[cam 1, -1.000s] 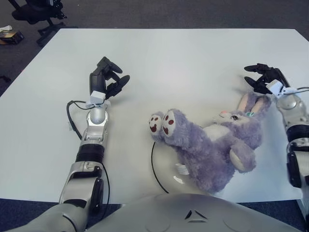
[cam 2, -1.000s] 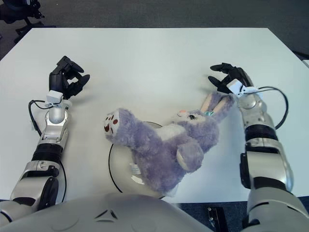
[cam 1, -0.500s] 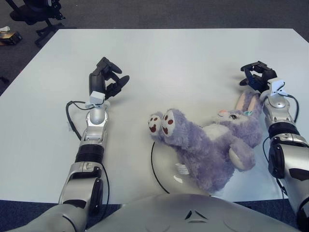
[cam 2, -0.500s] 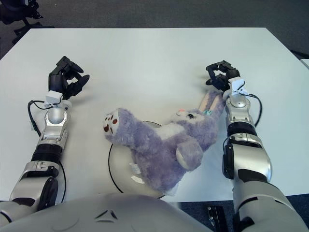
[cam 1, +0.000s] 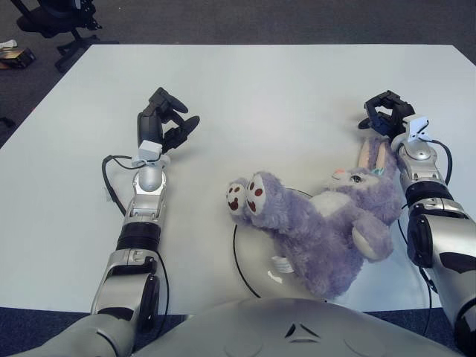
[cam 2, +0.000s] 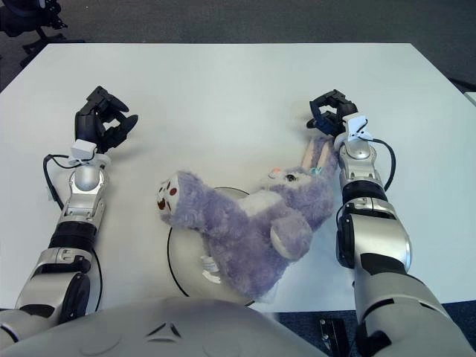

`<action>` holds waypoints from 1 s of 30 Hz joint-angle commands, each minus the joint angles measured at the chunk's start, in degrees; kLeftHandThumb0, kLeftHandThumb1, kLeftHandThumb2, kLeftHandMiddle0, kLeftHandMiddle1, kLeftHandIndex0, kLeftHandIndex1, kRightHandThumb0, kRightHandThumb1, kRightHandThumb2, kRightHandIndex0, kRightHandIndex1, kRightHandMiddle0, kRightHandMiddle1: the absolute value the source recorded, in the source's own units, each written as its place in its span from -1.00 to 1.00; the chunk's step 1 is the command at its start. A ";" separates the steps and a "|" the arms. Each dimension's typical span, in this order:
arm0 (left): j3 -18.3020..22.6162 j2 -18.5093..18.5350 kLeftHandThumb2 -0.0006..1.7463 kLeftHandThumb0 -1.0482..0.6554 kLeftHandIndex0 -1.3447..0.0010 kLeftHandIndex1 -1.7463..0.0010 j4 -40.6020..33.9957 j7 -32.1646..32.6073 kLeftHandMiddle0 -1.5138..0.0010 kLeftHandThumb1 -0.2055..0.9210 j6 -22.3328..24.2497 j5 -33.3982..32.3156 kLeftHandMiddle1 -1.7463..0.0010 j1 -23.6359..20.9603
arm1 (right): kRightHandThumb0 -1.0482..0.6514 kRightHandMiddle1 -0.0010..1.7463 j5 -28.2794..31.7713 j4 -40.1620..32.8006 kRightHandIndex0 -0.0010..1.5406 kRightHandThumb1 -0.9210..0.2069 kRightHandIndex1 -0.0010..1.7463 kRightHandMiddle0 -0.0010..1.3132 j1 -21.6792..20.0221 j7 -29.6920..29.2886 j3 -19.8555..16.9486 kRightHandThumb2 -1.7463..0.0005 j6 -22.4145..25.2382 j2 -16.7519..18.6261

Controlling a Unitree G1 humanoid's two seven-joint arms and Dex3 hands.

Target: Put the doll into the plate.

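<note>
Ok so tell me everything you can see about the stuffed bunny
The stuffed bunny is a fluffy lavender plush with a paler belly, long ears lined in pink and two cream foot soles with dark red pads. It lies on its back, slantwise, feet pointing to the robot's left, head to the right. Its body and legs cover much of the white plate, while the head and ears lie beyond the rim on the table. The right robot hand is at the ear tips; whether it grips them is unclear. A small white tag shows under the body.
</note>
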 commanded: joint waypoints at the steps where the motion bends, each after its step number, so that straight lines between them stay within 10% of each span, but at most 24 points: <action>1: -0.49 -1.18 -0.92 0.19 0.05 -1.00 2.38 0.82 -0.07 1.00 0.38 0.66 -1.00 2.99 | -0.23 1.00 -1.04 0.63 0.03 -0.49 1.00 -0.42 1.62 1.90 1.88 -0.03 -0.85 3.41; 30: -0.70 -1.51 -0.91 0.18 0.05 -1.00 2.42 1.64 -0.10 1.00 0.66 1.14 -1.00 2.91 | -0.24 1.00 0.51 -0.38 0.23 -0.40 1.00 -0.37 1.28 1.00 1.95 -0.11 -5.08 8.15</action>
